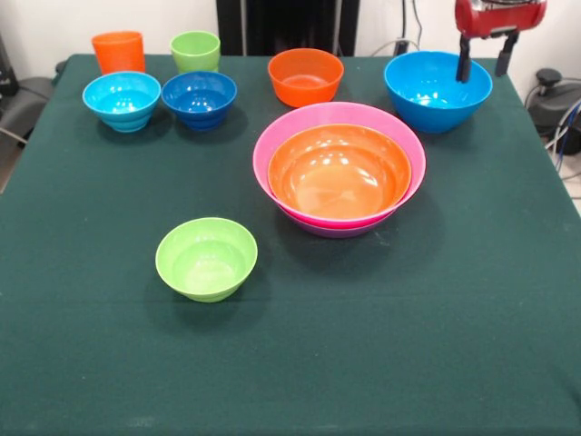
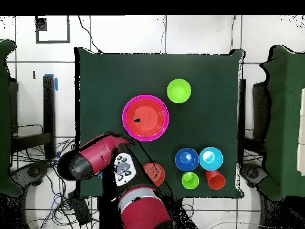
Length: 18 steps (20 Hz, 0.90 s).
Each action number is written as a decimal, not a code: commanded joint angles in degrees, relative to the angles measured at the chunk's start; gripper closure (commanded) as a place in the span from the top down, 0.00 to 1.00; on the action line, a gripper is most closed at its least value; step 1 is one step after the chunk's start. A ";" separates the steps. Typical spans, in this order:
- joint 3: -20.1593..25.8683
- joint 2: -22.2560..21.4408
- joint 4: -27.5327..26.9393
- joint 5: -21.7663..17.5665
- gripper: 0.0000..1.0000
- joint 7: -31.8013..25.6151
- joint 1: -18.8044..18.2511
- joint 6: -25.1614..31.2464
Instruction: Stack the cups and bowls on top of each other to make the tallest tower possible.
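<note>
Gripper [image 1: 485, 56] is seen at the far right corner in the front view, fingers spread apart and hanging at the right rim of the big blue bowl [image 1: 438, 91]; nothing is gripped. In the overhead view the arm [image 2: 95, 158] covers that bowl. The tower [image 1: 339, 169] is located mid-table: wide orange bowl [image 1: 339, 173] nested in the pink bowl [image 1: 272, 145], with a purple rim [image 1: 338, 231] showing underneath. The lime-green small bowl [image 1: 206, 258] sits alone nearer the front camera. Along the far edge are lined up the orange cup [image 1: 118, 52], lime-green cup [image 1: 195, 51], light-blue bowl [image 1: 122, 100], dark-blue bowl [image 1: 199, 98] and small orange bowl [image 1: 305, 76].
</note>
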 commanded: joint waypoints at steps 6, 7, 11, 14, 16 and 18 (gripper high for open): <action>-5.44 5.68 -8.32 -3.20 1.00 4.57 3.47 -4.86; -5.74 5.93 -8.79 -3.31 1.00 4.39 3.79 -4.89; -7.83 6.63 -11.18 -4.04 1.00 3.81 5.66 -4.76; -10.91 7.26 -12.70 -4.30 1.00 5.30 8.17 -5.35; -13.47 7.42 -13.53 -4.44 1.00 6.35 10.11 -5.28; -15.64 7.63 -14.21 -4.41 1.00 6.98 11.79 -5.24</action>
